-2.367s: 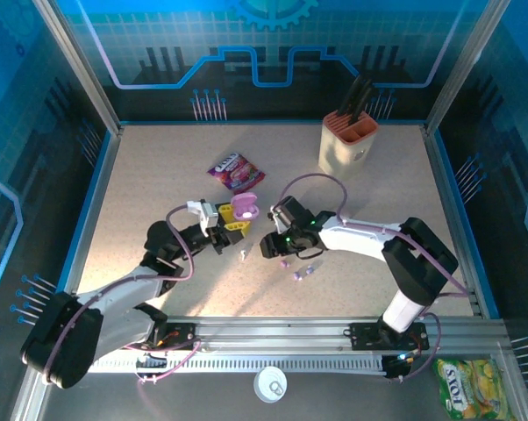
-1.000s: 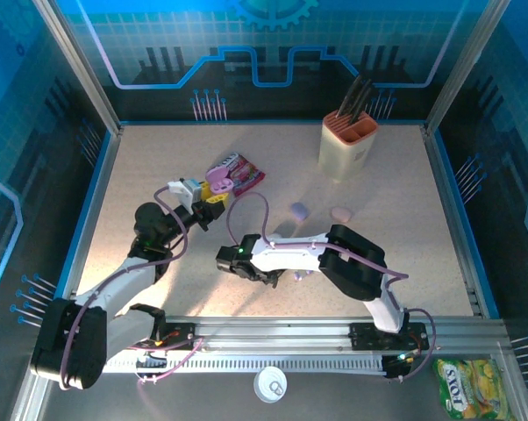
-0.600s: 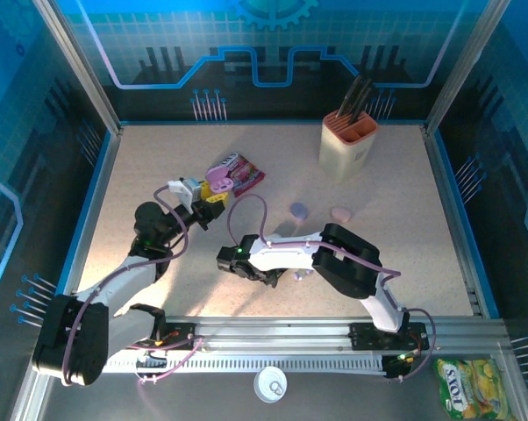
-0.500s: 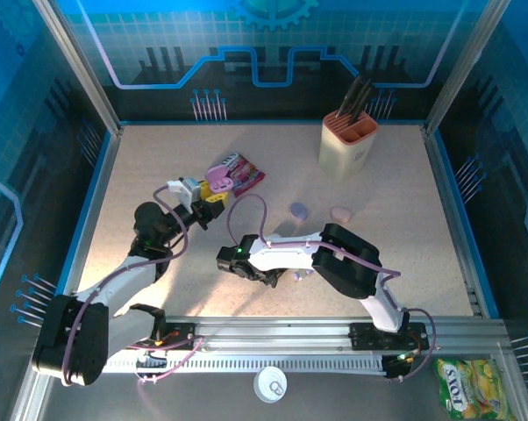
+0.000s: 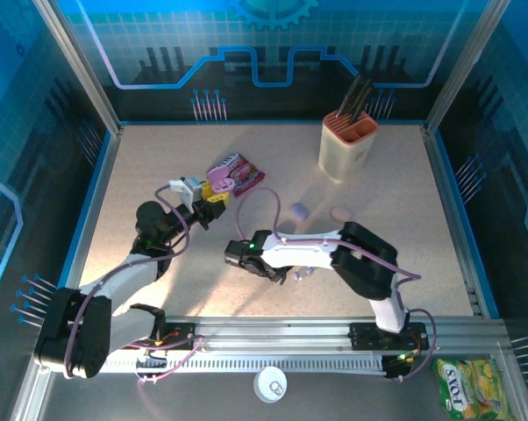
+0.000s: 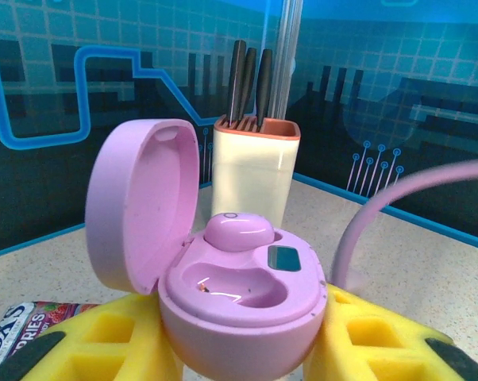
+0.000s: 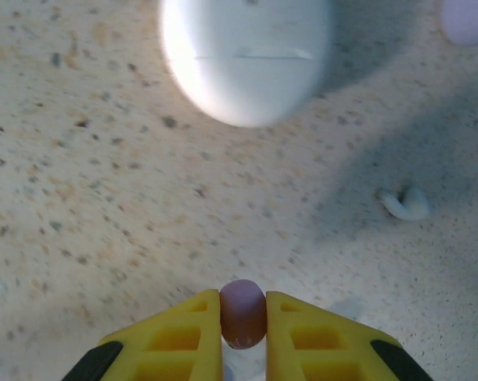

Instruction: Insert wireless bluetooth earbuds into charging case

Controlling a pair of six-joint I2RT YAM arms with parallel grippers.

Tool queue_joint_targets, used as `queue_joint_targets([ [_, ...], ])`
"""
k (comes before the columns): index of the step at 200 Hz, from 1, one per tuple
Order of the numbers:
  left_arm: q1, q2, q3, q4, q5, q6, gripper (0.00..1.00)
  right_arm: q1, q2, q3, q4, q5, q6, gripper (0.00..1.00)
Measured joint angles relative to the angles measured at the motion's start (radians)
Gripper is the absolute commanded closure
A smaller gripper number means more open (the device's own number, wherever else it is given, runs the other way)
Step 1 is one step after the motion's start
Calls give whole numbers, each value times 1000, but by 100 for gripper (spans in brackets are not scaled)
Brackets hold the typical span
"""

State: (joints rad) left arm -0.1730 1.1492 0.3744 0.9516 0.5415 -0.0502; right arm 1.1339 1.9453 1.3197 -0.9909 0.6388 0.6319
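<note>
My left gripper (image 6: 243, 337) is shut on the pink charging case (image 6: 239, 302), lid (image 6: 144, 202) swung open to the left. One pink earbud (image 6: 237, 230) sits in the far slot; the near slot (image 6: 235, 287) is empty. From above, that gripper (image 5: 210, 195) holds the case (image 5: 215, 182) raised at left of centre. My right gripper (image 7: 243, 317) is shut on a small pinkish-lilac earbud (image 7: 243, 311), just above the table. In the top view the right gripper (image 5: 266, 267) is low at mid-table. A white earbud (image 7: 406, 203) lies loose to its right.
A pale oval case (image 7: 247, 55) lies ahead of the right gripper. A lilac case (image 5: 299, 210) and a pink case (image 5: 339, 213) rest mid-table, small lilac buds (image 5: 296, 276) nearer the front. A snack packet (image 5: 236, 171) and a knife block (image 5: 347, 145) stand further back.
The right gripper has closed on the small earbud and shifted slightly toward the front. The left gripper has moved back and left with the open case.
</note>
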Motion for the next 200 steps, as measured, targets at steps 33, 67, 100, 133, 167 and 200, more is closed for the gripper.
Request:
queue_joint_targets([
  [33, 0, 69, 0, 57, 18, -4, 64, -43, -251, -96, 46, -44, 13, 83],
  [67, -43, 109, 1, 86, 24, 5, 63, -122, -498, -144, 125, -150, 10, 82],
  [100, -137, 132, 18, 90, 15, 44, 65, -254, -723, -198, 256, -336, 0, 82],
  [133, -252, 195, 32, 124, -24, 85, 65, -376, -845, -205, 348, -523, -4, 82],
  [167, -343, 269, 71, 139, -58, 109, 65, -442, -898, -205, 412, -686, -4, 82],
  [200, -416, 313, 126, 138, -78, 137, 65, -484, -912, -205, 473, -799, 5, 82],
])
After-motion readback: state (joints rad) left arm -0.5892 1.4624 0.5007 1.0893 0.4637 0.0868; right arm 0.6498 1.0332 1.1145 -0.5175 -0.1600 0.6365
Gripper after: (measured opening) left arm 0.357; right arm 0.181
